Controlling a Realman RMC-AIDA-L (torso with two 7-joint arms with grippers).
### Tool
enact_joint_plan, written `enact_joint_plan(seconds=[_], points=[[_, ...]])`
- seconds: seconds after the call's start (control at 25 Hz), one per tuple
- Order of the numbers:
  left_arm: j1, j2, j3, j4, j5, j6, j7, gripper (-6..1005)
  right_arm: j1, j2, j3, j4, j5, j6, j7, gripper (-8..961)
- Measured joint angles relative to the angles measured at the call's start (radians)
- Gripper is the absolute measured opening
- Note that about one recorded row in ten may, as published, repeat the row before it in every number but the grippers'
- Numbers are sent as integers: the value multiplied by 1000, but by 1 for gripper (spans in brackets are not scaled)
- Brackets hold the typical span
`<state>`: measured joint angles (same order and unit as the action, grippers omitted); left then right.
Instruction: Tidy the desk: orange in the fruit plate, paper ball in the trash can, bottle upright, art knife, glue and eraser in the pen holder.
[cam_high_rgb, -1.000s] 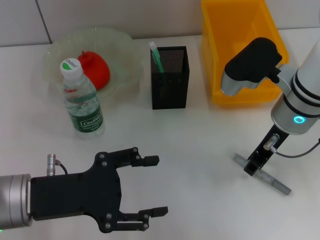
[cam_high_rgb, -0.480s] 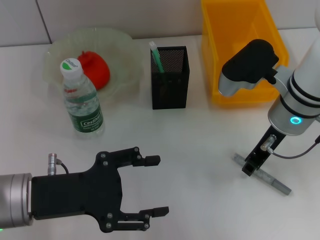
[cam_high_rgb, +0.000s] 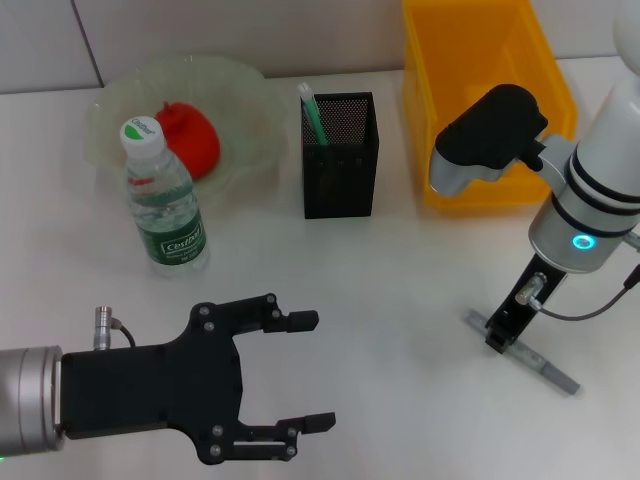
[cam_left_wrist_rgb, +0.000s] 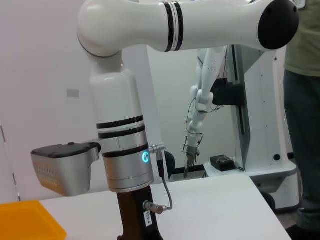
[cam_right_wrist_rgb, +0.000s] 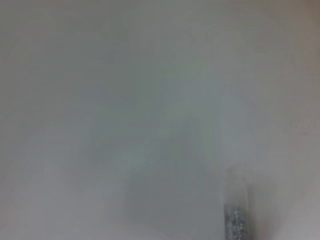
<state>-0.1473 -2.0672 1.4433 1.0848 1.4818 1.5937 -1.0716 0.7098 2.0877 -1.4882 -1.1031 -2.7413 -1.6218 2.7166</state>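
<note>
The grey art knife (cam_high_rgb: 525, 352) lies flat on the white table at the right. My right gripper (cam_high_rgb: 499, 337) points straight down onto its far end. My left gripper (cam_high_rgb: 312, 371) hovers open and empty at the front left. The orange (cam_high_rgb: 190, 140) lies in the pale-green fruit plate (cam_high_rgb: 250, 100). Just in front of the plate the bottle (cam_high_rgb: 165, 205) stands upright. Inside the black mesh pen holder (cam_high_rgb: 340, 160) leans a green-and-white stick (cam_high_rgb: 312, 112); I cannot tell whether it is the glue. The yellow trash can (cam_high_rgb: 480, 60) stands at the back right. Paper ball and eraser are out of view.
The left wrist view shows my right arm (cam_left_wrist_rgb: 125, 160) upright on the table, a corner of the yellow bin (cam_left_wrist_rgb: 25, 222), a person (cam_left_wrist_rgb: 302, 125) standing beyond the table's far edge, and another robot arm (cam_left_wrist_rgb: 197, 115) in the background.
My right arm has shifted slightly to the left over the art knife, which has barely moved. The left arm has stayed still.
</note>
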Motion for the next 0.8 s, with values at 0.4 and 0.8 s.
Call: enact_joint_plan(seconds=[0.4, 0.8], points=[[-1, 1, -8, 0, 0, 0, 1, 787, -4, -2, 6, -42, 38, 3, -2, 172], [-2, 1, -10, 1, 0, 0, 0, 787, -44, -4, 9, -220, 67, 6, -7, 139]])
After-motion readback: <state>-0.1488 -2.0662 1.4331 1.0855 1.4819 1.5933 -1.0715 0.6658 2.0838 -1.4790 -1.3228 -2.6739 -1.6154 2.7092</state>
